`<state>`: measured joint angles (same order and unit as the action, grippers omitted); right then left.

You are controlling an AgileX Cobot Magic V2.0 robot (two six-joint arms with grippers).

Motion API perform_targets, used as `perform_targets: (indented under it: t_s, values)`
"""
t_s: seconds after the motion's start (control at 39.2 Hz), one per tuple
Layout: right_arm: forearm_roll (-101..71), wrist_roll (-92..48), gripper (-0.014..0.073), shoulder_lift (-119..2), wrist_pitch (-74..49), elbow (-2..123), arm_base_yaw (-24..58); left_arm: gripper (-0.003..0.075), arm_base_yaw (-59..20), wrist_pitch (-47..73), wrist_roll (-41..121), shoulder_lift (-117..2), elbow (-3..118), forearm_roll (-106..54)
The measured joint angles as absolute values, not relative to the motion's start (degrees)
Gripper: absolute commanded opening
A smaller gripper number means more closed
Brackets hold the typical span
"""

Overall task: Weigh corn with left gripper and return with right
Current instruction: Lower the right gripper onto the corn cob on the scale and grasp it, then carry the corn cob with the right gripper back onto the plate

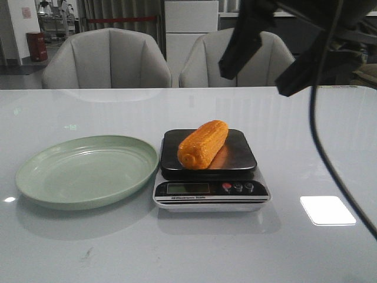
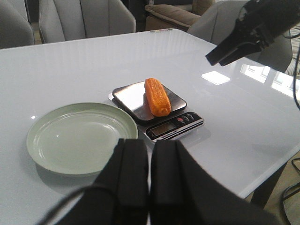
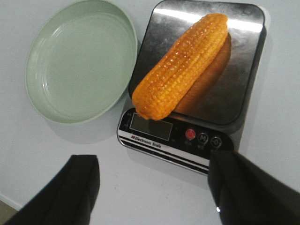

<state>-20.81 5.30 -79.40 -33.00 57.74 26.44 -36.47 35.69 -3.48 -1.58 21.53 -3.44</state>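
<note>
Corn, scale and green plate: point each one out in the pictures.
corn (image 1: 203,144), front view, middle of the cob's kerneled side.
scale (image 3: 161,127), right wrist view, on its display window.
green plate (image 1: 76,174), front view, bare inner floor of the dish.

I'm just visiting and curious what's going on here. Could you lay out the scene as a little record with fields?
corn: lying on the scale's steel platform, held by no gripper
kitchen scale: on the table, beside the plate
green plate: empty, left of the scale
left gripper: shut, empty, back from the plate
right gripper: open, above the scale
table: white, glossy
</note>
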Motion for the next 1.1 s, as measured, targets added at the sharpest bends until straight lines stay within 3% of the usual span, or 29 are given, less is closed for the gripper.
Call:
perform_targets:
  t_s: [0.48, 0.89, 0.99, 1.1]
  values:
    - [-10.95, 24.68, 0.0582, -103.6, -47.01, 81.37, 27.3, 0.0114, -36.47, 35.69, -3.48, -1.58, 21.53, -3.44]
    - [-5.64, 36.35, 0.0575, -114.63, -51.87, 92.75, 30.67, 0.0114, -36.47, 35.69, -3.48, -1.58, 21.53, -3.44]
    - [-4.87, 37.1, 0.0489, -116.87, -54.06, 94.13, 30.67, 0.0114, -36.47, 35.69, -3.48, -1.58, 21.53, -3.44]
    - [-4.63, 37.62, 0.0311, -118.14, -54.29, 94.22, 30.67, 0.0114, -36.47, 35.69, -3.48, -1.58, 21.53, -3.44]
